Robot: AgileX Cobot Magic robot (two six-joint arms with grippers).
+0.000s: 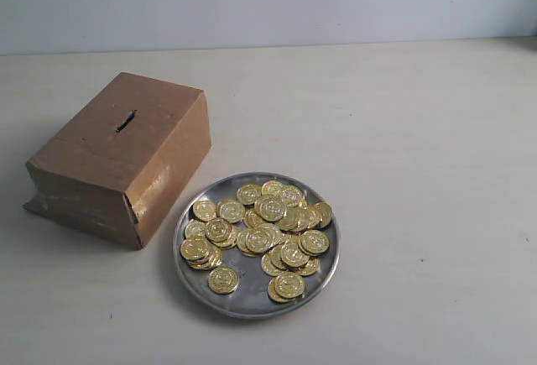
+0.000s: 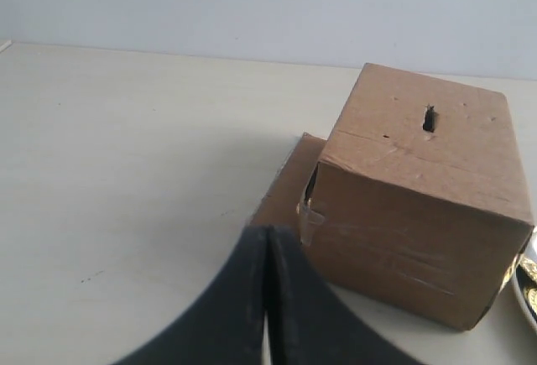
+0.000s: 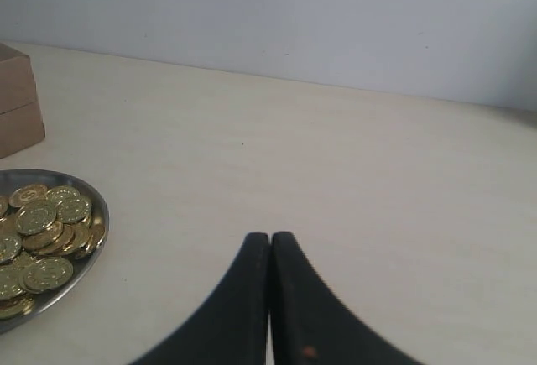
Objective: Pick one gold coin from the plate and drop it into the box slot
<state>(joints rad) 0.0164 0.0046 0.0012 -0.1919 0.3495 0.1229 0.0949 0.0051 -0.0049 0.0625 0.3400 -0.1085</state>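
Observation:
A round silver plate (image 1: 191, 274) sits at the front centre of the table and holds several gold coins (image 1: 260, 232). Left of it stands the brown cardboard box (image 1: 109, 164) with a dark slot (image 1: 126, 121) in its top. Neither arm appears in the exterior view. In the left wrist view my left gripper (image 2: 267, 232) is shut and empty, with the box (image 2: 419, 222) and its slot (image 2: 429, 119) just beyond it. My right gripper (image 3: 270, 237) is shut and empty over bare table, apart from the plate (image 3: 95, 245) and its coins (image 3: 38, 218).
A pale wall runs along the table's far edge (image 1: 268, 46). A loose cardboard flap (image 2: 285, 185) lies flat at the foot of the box. Bare tabletop (image 1: 436, 180) spreads to the right of the plate.

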